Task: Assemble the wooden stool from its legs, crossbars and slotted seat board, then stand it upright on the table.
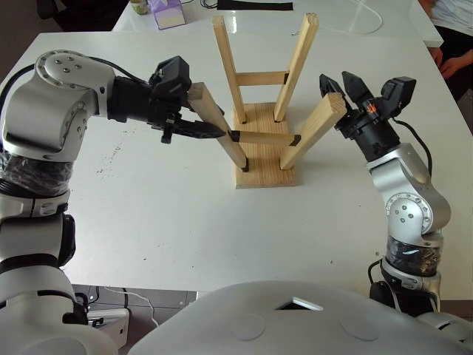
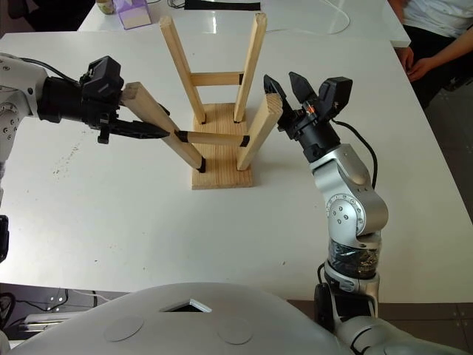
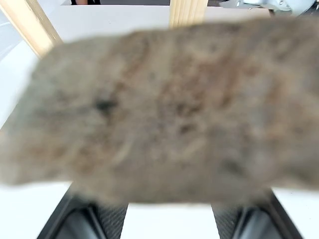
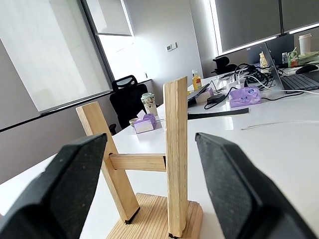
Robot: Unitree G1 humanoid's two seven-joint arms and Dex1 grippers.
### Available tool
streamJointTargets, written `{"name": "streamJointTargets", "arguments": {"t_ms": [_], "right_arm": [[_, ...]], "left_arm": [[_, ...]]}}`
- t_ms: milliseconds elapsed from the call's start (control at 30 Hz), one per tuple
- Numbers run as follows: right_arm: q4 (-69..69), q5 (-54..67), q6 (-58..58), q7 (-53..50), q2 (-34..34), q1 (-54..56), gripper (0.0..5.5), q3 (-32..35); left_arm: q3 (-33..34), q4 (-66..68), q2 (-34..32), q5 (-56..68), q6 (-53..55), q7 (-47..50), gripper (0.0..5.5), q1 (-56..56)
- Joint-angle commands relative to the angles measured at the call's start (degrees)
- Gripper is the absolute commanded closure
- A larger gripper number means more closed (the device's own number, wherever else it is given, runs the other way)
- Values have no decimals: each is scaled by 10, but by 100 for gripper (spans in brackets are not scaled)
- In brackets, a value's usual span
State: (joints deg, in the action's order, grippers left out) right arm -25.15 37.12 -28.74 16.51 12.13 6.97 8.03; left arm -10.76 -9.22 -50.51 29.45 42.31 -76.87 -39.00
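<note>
The wooden stool stands upside down on the white table (image 1: 148, 200), its seat board (image 1: 264, 176) flat and its legs pointing up. A crossbar (image 1: 262, 78) joins the two far legs and another crossbar (image 1: 262, 137) joins the two splayed near legs. My left gripper (image 1: 217, 130) is shut on the near left leg (image 1: 229, 144) partway down; that leg's blurred end (image 3: 164, 114) looms close in the left wrist view. My right gripper (image 1: 336, 78) stands open just to the right of the top end of the near right leg (image 1: 314, 129), with its black fingers (image 4: 75, 174) wide apart.
A purple tissue box (image 1: 168, 13) and a jar (image 1: 138, 6) sit at the far edge, beside a flat black item (image 1: 255, 5) and a white cable (image 1: 369, 18). Bare table surface lies in front of the stool and to both sides.
</note>
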Motion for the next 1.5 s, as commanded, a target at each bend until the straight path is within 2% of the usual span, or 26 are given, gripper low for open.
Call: {"name": "streamJointTargets", "arguments": {"t_ms": [33, 200, 433, 767, 833, 933, 967, 1067, 1200, 1300, 1400, 1500], "right_arm": [[3, -3, -6, 9, 19, 3, 223, 3], [14, 5, -15, 7, 35, 26, 223, 17], [-3, -11, -26, 10, 51, 31, 223, -9], [36, -54, -23, 2, 28, 77, 223, -61], [60, -76, -4, -25, 35, 94, 223, -21], [80, -42, -3, -54, 78, 123, 223, 107], [70, -16, -12, -55, 94, 134, 243, 142], [-22, 85, -52, -51, 125, 170, 281, 175], [-148, 199, -107, -90, 122, 209, 346, 103], [-211, 229, -146, -122, 107, 183, 389, 9], [-228, 161, -161, -138, 101, 119, 435, -97], [-207, 70, -143, -134, 118, 67, 477, -153]], "left_arm": [[12, -48, 24, 27, 40, 36, 346, 12], [10, -122, 34, 14, 51, 99, 346, 64], [1, -175, 61, 3, 100, 197, 346, 88], [-29, -201, 122, -15, 140, 299, 346, 111], [-19, -204, 119, -10, 144, 305, 346, 119], [-9, -216, 106, 0, 148, 304, 346, 131], [-8, -218, 104, 3, 151, 305, 346, 133], [-4, -219, 101, 11, 160, 312, 346, 131], [4, -217, 98, 21, 173, 321, 346, 123], [4, -214, 99, 31, 185, 328, 346, 110], [-3, -208, 99, 37, 194, 326, 346, 96], [-13, -202, 96, 38, 197, 323, 346, 83]]}}
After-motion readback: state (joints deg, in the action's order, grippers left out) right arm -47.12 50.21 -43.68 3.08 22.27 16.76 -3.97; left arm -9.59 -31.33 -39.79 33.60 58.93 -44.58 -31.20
